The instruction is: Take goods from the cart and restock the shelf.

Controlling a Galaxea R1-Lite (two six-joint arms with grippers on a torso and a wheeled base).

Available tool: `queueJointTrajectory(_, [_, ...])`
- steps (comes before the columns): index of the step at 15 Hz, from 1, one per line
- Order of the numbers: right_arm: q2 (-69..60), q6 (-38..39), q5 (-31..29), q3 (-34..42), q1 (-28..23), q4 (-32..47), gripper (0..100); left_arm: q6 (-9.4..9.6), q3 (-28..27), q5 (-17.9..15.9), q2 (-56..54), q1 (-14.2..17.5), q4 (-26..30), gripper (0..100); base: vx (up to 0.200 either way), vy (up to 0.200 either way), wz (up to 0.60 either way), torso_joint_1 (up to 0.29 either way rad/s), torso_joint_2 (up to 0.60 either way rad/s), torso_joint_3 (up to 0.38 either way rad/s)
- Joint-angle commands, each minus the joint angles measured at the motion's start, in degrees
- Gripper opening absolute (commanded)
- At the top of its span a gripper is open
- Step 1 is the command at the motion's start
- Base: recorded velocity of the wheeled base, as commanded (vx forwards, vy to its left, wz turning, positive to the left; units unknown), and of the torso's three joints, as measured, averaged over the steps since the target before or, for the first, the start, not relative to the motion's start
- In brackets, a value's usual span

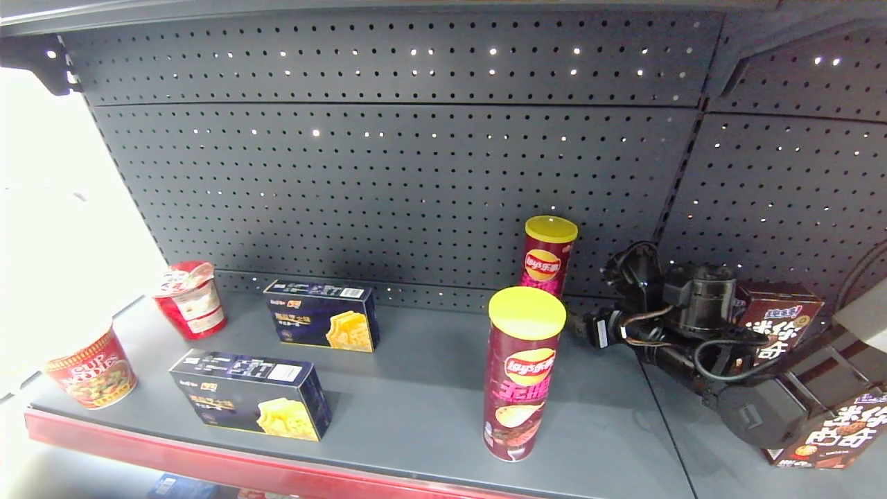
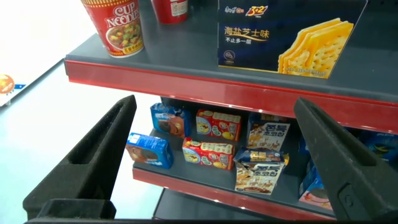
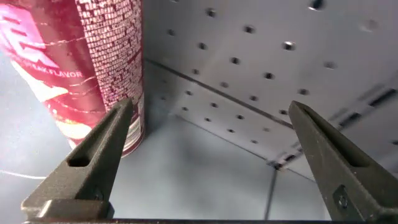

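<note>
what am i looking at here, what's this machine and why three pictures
It's a two-armed robot restocking a shop shelf. The wide picture comes from a camera on its head; the other two come from cameras on its wrists, and the dark prongs there are its pincers. On the grey shelf stand two noodle cups, two dark cracker boxes and two chip cans, with brown boxes at the right. The left pincer is open before the shelf's red edge, holding nothing. The right pincer is open and empty too, with one of those chip cans beside it.
</note>
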Motion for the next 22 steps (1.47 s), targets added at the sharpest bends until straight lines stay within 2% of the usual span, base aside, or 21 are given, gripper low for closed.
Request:
queueJointTrajectory(1, [-0.2,0.0,-0.3,0.4,0.1,-0.1,100,-0.02,0.0,0.0,0.1,0.0,0.1,100,0.000,0.000,0.00,0.000,0.00,0.000])
queueJointTrajectory(7, [-8.3,-0.6,0.2,0.9,0.4,0.6,100,0.07,0.0,0.0,0.1,0.0,0.0,100,0.000,0.000,0.00,0.000,0.00,0.000])
queueJointTrajectory(9, [-14.9,-0.9,1.9,3.7,0.7,0.7,100,-0.02,0.0,0.0,0.1,0.0,0.0,100,0.000,0.000,0.00,0.000,0.00,0.000])
queueJointTrajectory(16, [-44.0,-0.7,6.9,21.6,4.1,1.1,100,0.07,0.0,0.0,0.1,0.0,0.0,100,0.000,0.000,0.00,0.000,0.00,0.000])
queueJointTrajectory(17, [-53.0,-0.7,6.9,25.0,5.7,3.9,100,0.07,0.0,0.0,0.1,0.0,0.0,100,0.000,0.000,0.00,0.000,0.00,0.000])
queueJointTrajectory(19, [-62.6,-0.7,6.5,27.9,5.3,8.9,100,0.07,0.0,0.0,0.1,0.0,0.0,100,0.000,0.000,0.00,0.000,0.00,0.000])
queueJointTrajectory(20, [-71.8,-0.7,6.3,31.0,2.4,14.8,100,0.07,0.0,0.0,0.1,0.0,0.0,100,0.000,0.000,0.00,0.000,0.00,0.000])
queueJointTrajectory(22, [-81.9,2.2,6.4,35.2,-3.2,23.4,100,-0.02,0.0,0.0,0.1,0.0,0.0,100,0.000,0.000,0.00,0.000,0.00,0.000])
